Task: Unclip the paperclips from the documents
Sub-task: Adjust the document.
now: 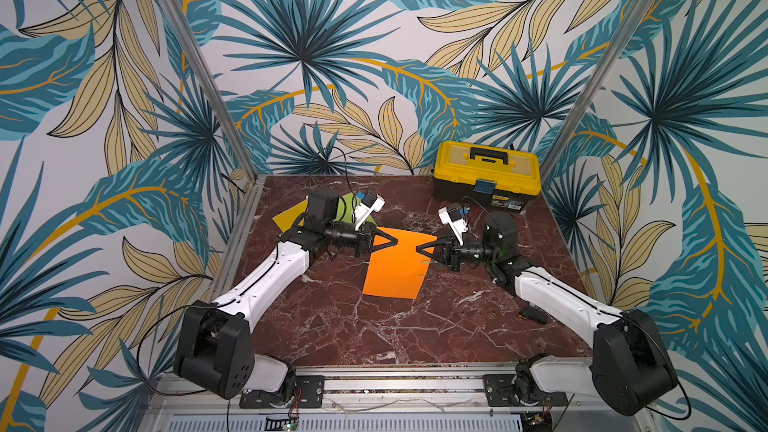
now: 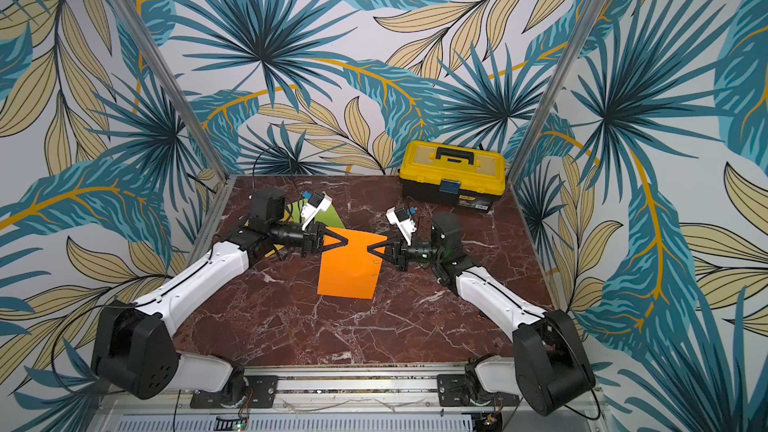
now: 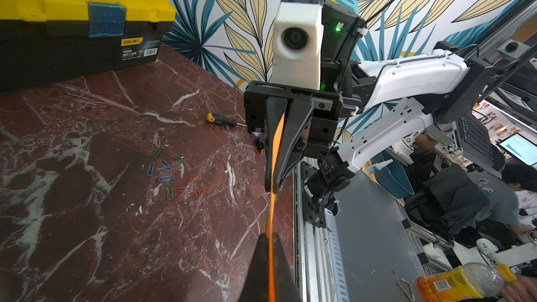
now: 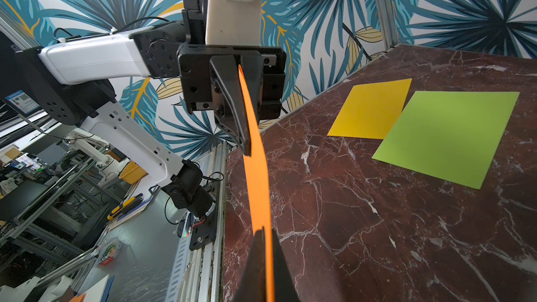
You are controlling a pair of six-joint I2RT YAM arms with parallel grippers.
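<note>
An orange document [image 1: 397,268] hangs upright over the middle of the table, stretched between my two grippers. In both top views the left gripper [image 1: 397,241] is shut on its left edge and the right gripper [image 1: 417,250] is shut on its right edge. The wrist views show the sheet edge-on, pinched in the left gripper [image 3: 270,235] and the right gripper [image 4: 266,229]. Two small paperclips [image 1: 423,268] sit on the sheet's right edge below the right gripper. A golden yellow document [image 4: 372,108] and a lime green document [image 4: 447,135] lie flat at the back left.
A yellow-and-black toolbox [image 1: 486,174] stands at the back right. Several loose coloured paperclips [image 3: 171,169] lie on the marble right of centre, with a small screwdriver [image 3: 222,119] beyond them. The metal rail [image 1: 395,384] runs along the table's front edge.
</note>
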